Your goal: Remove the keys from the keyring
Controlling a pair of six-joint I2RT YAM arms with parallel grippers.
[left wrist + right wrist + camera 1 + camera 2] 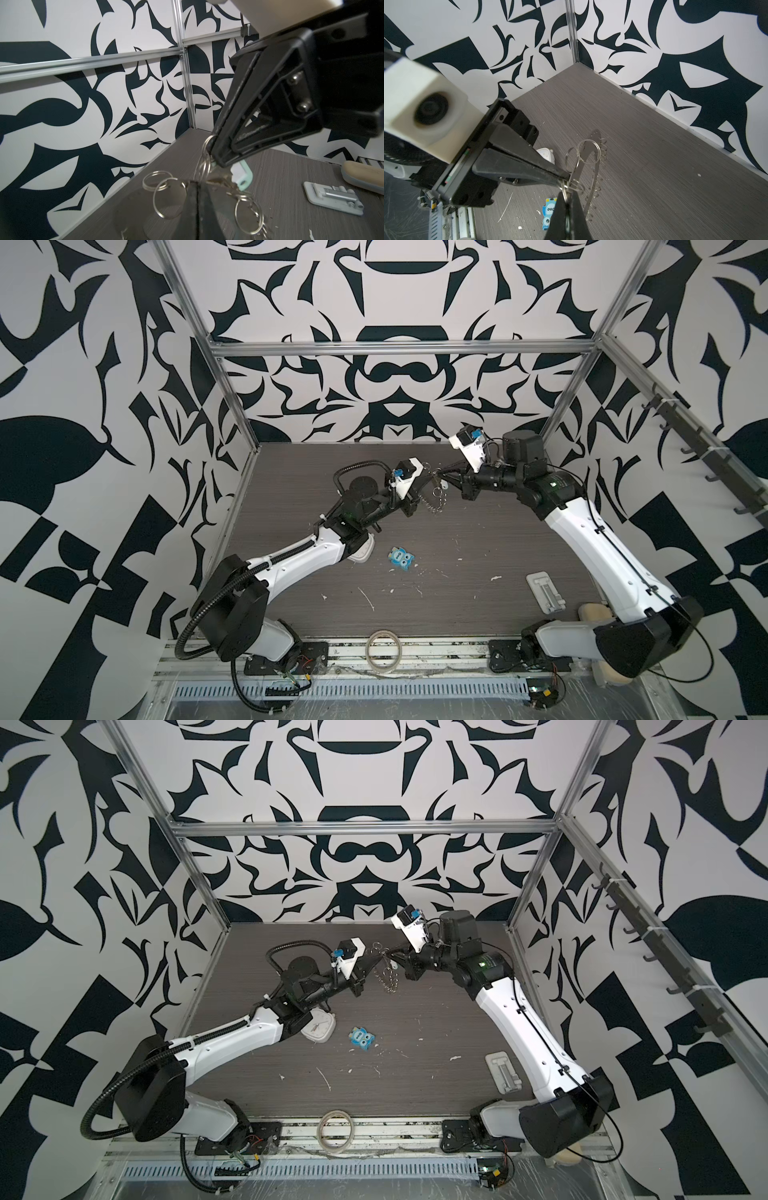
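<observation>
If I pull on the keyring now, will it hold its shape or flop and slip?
The keyring itself likely stays stiff: it hangs as a flat metal plate. Its split rings dangle loosely, so expect swinging and jangling. Grip may slip, since the left gripper and right gripper pinch only thin metal up top.

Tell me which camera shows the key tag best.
Left wrist: the key tag is close and large. In both top views it is a tiny white speck; the right wrist view does not show it.
</observation>
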